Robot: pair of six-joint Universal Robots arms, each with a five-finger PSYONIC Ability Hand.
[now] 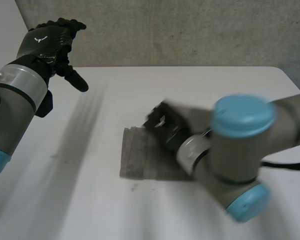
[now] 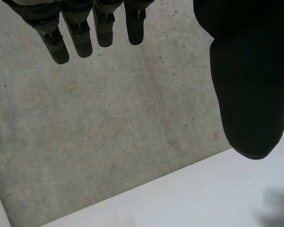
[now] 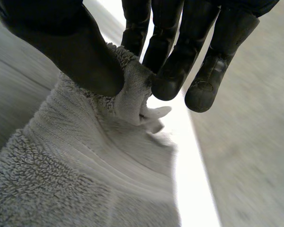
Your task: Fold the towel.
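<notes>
- Your right hand (image 1: 162, 122) has a bit of the towel (image 3: 85, 179) pinched between its thumb and one of its fingers (image 3: 135, 28); the other fingers stick out straight, just beside the pinch
- The pinched bit is bunched up at the fingertips, and a small white tag pokes out right next to it; I cannot tell if it is a corner or just an edge
- The rest of the towel runs down from the pinch, under the palm, and lies on the white table (image 1: 200, 85); it looks like a small, thick shape there, so I think it has been folded at least once
- Your left hand (image 1: 50, 42) is up in the air, well apart from the towel, with its fingers straight and its thumb spread wide; it holds nothing
- I think you are in the middle of a fold, with the pinched bit lifted and ready to go across
- Next, keep the pinch tight and carry that bit over the towel to the side away from the hand, then lay it down so the edges match
- The towel may slide along with the pull, so you could bring the left hand down to press on it
</notes>
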